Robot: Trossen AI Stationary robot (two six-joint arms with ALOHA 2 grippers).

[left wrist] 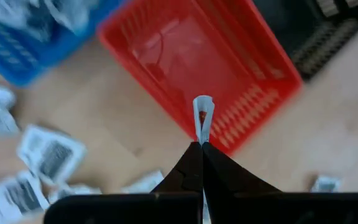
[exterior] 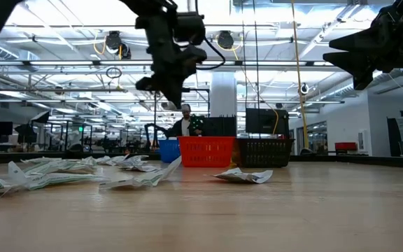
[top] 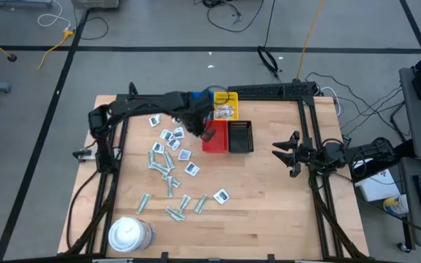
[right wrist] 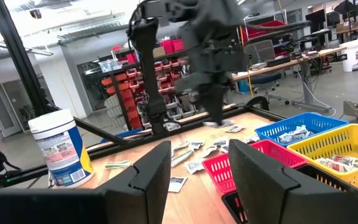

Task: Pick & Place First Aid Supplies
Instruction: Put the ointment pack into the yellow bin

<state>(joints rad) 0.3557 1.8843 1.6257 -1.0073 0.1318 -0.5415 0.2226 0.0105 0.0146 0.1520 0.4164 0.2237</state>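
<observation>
Table [top: 269, 212]: wooden top carrying the trays, the loose packets and a tub.
White tub [top: 129, 235]: upright at the near left corner; its label print is too small to read.
Trays: blue tray [right wrist: 294, 132] and yellow tray [right wrist: 337, 152] hold wrapped items; red tray [left wrist: 197, 59] looks empty; black tray [top: 240, 136] beside it, contents unclear.
Left gripper [left wrist: 202, 149]: raised over the red tray's near edge, jaws pinched tight on one small packet [left wrist: 202, 115] held on edge.
Right gripper [right wrist: 194, 165]: waiting at the table's right side, jaws partly open, holding nothing.
First aid supplies [top: 170, 172]: scattered flat across the table's left half.
</observation>
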